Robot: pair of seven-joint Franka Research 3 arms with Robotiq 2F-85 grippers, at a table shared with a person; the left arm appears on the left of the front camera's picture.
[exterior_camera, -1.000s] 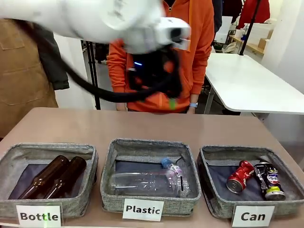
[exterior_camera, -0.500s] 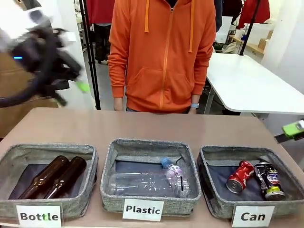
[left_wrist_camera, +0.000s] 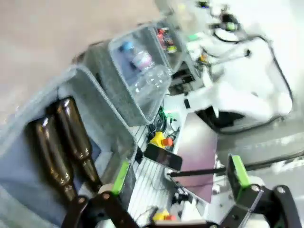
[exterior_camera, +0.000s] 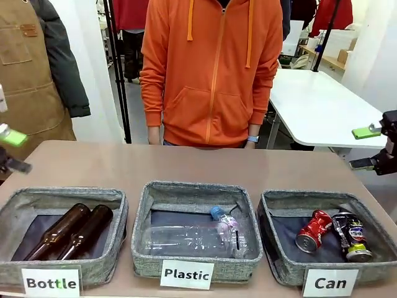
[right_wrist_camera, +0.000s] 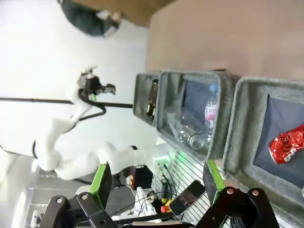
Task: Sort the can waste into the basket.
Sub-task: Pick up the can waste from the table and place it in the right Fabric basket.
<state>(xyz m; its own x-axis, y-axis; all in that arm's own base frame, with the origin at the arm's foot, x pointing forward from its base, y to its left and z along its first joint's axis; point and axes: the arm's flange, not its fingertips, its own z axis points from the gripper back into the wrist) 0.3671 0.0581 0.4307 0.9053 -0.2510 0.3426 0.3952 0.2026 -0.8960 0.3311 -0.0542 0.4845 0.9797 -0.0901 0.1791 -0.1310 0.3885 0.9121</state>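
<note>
A: Nearest row first?
B: Three grey felt bins at the near edge of the brown desk [exterior_camera: 186, 164]. The basket [exterior_camera: 276, 257], labelled "Can", stands on the right and holds both items of can waste: the red can [exterior_camera: 313, 231] and the dark can [exterior_camera: 351, 236], lying side by side on its dark bottom. The "Plastic" bin [exterior_camera: 142, 248] in the middle holds two clear bottles [exterior_camera: 192, 239]; the "Bottle" bin [exterior_camera: 118, 223] on the left holds two brown bottles [exterior_camera: 68, 231].

A: Pincers?
B: Left pincer [left_wrist_camera: 178, 178] spread wide, nothing between its fingers; it sits at the desk's left edge. Right pincer [right_wrist_camera: 156, 183] likewise wide open and empty, off the desk's right edge, above and beyond the basket.

A: Surface and room?
B: The desk behind the bins is bare. A person in an orange hoodie [exterior_camera: 211, 68] stands at the far side; a white table [exterior_camera: 322, 108] lies behind to the right.
</note>
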